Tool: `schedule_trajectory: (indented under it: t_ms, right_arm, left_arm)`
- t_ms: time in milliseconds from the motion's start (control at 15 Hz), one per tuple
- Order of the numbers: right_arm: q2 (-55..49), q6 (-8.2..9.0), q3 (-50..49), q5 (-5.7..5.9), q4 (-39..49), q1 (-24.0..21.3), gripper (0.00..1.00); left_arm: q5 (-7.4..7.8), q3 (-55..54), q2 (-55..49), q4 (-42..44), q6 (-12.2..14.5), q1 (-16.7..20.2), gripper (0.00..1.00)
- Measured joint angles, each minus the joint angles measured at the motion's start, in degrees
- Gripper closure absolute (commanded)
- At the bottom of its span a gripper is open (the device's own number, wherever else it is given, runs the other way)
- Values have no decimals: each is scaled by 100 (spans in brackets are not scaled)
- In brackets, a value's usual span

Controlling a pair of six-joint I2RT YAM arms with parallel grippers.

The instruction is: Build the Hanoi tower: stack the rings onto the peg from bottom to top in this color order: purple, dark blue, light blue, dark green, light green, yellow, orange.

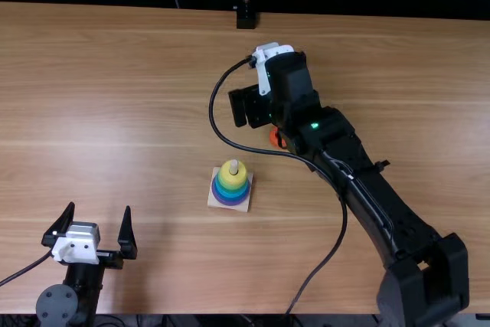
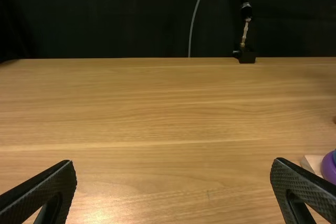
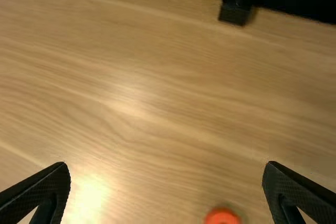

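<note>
"Two grippers, then, and how do they stand?" asks the first onlooker.

"Taking the tower (image 1: 232, 181) as the clock's centre, the left gripper (image 1: 99, 206) is well off, just below nine o'clock," the second replies. "Its fingers are spread wide. The right gripper (image 1: 248, 125) is nearer, between twelve and one, over the table (image 1: 115, 112), and its fingers are wide apart too."

"And the tower itself?"

"Its pale square base (image 1: 213, 200) sits flat. The purple ring (image 1: 231, 202) is lowest on the peg (image 1: 233, 165), with blue and greenish rings (image 1: 220, 190) above it, their exact shades and count hard to tell. The yellow ring (image 1: 232, 180) is on top, and the peg's tip pokes through."

"Which leaves the orange one?"

"The orange ring (image 1: 274, 136) lies off the peg, on the table between one and two o'clock, near the tower but apart from it. The right arm (image 1: 344, 158) partly covers it from above. A black stand (image 1: 246, 19) is at twelve, by the far edge."
</note>
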Motion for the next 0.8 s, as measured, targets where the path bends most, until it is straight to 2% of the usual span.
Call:
schedule_trajectory:
  t_ms: [200,467,800]
  right_arm:
    - [2,7,-376,2,-26,-131,0]
    - [203,4,-376,0,-70,-186,0]
    - [710,4,-376,0,-691,-199,0]
  left_arm:
    - [0,0,0,0,0,2,0]
    - [0,0,0,0,2,2,0]
    - [0,0,0,0,0,0,0]
